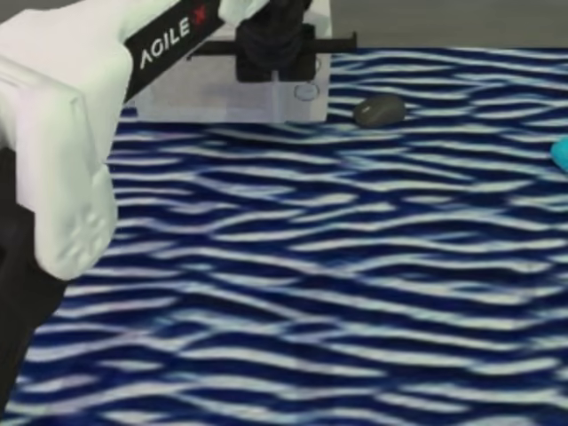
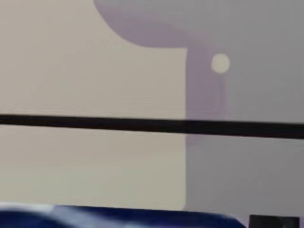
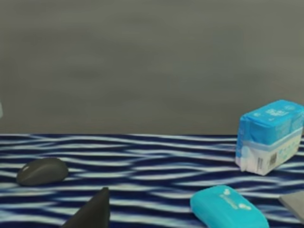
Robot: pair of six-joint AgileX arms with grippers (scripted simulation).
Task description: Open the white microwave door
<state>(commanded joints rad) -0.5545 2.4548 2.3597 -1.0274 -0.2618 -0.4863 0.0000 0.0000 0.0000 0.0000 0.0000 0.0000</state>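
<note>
One white microwave (image 1: 226, 93) sits at the far edge of the blue-and-white wave-patterned table (image 1: 337, 293), its long axis running left to right and its front facing the near side. The left gripper (image 1: 275, 44) hangs directly over the microwave's right half, the dark wrist hiding its fingers, so whether the jaws are wide or closed cannot be told. The left wrist view sits hard against a pale panel, likely the white microwave door (image 2: 90, 85), beside a grey panel with one round knob (image 2: 220, 63). To the gripper's right lies one dark computer mouse (image 1: 379, 110), and farther right one cyan case (image 1: 561, 153), cut off by the frame. One blue tissue pack (image 3: 270, 135) appears only in the right wrist view. The right gripper is unseen from above.
</note>
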